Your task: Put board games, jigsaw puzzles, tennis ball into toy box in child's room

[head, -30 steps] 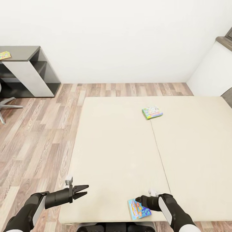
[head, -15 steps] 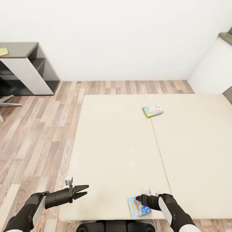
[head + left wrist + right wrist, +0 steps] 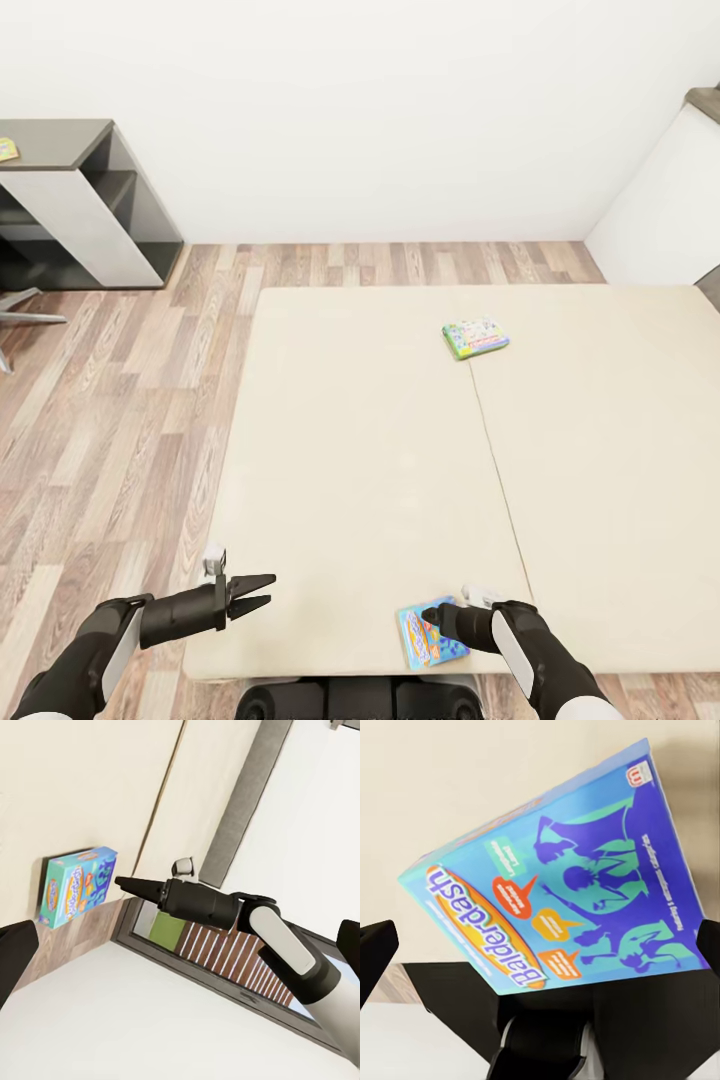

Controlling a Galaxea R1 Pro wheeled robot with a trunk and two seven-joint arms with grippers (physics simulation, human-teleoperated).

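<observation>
My right gripper [image 3: 432,612], jaws spread, over the light blue flat game box [image 3: 430,637] at the beige bed's [image 3: 350,450] near edge; a nudge could tip it off. Left gripper [image 3: 262,592] also spread, empty.

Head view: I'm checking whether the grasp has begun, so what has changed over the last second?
The whole view has shifted, so the camera moved, not the furniture. The light blue board game now sits slightly higher relative to the right gripper, whose fingertips reach over its edge; no lift is visible. The left gripper stays open over the bed, and the green-edged board game lies where it did.
</observation>
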